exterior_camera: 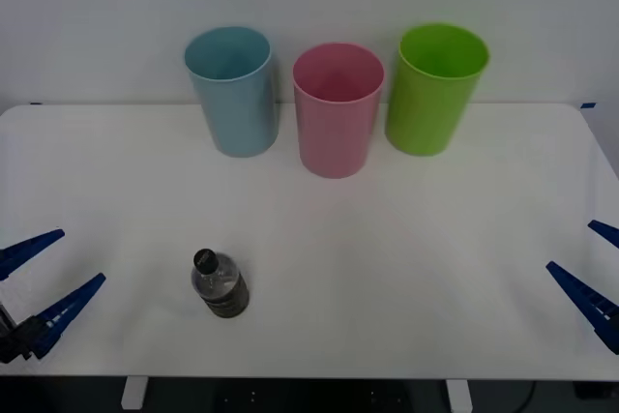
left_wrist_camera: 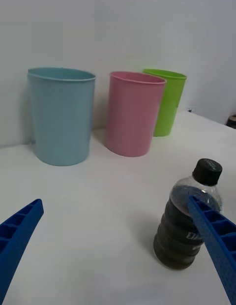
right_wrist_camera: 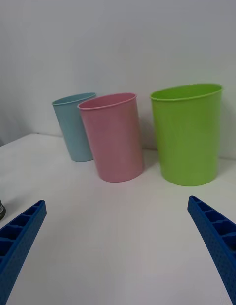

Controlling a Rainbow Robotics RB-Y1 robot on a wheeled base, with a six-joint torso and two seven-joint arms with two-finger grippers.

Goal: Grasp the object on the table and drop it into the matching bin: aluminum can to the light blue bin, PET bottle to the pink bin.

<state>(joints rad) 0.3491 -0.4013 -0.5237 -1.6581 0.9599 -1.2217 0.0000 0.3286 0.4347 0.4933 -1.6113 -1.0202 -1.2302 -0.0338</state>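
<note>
Upright just beyond my spread left gripper (exterior_camera: 50, 278) stands the PET bottle (exterior_camera: 221, 284); my right gripper (exterior_camera: 592, 273), also open, waits well apart.

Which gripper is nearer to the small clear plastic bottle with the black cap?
Left. The left gripper sits open at the table's left edge, beside the small clear plastic bottle with the black cap. The right gripper waits open at the far right edge.
</note>
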